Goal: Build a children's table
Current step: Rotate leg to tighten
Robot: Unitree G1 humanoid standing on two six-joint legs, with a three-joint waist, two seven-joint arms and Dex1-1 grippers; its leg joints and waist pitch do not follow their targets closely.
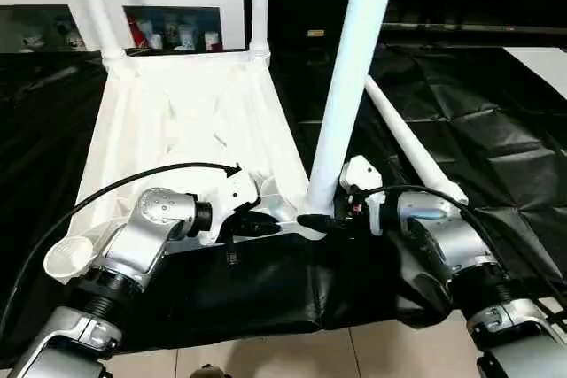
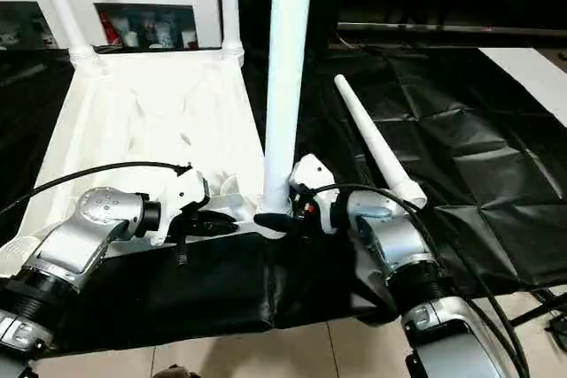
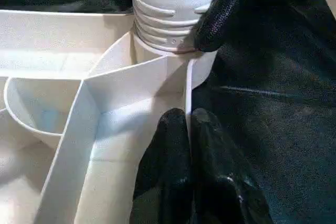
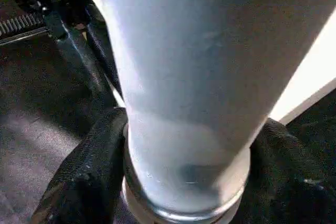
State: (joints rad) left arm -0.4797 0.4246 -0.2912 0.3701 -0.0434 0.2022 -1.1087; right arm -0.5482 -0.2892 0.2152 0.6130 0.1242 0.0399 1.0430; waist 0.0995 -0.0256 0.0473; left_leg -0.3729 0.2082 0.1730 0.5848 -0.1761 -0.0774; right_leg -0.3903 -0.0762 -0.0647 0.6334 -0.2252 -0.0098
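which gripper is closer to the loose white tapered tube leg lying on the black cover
Right. The right gripper, shut around the base of the upright white leg, sits just beside the loose white tapered tube leg. The left gripper pinches the white tabletop's rim, farther away.

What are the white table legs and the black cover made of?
The upright leg in the right claw looks like smooth, hollow white plastic: it shines softly and has moulded screw ridges at its base. The ribbed table top the left claw pinches looks like the same plastic. The black cover seems to be thin plastic sheet, glossy and creased, though coated cloth is possible.
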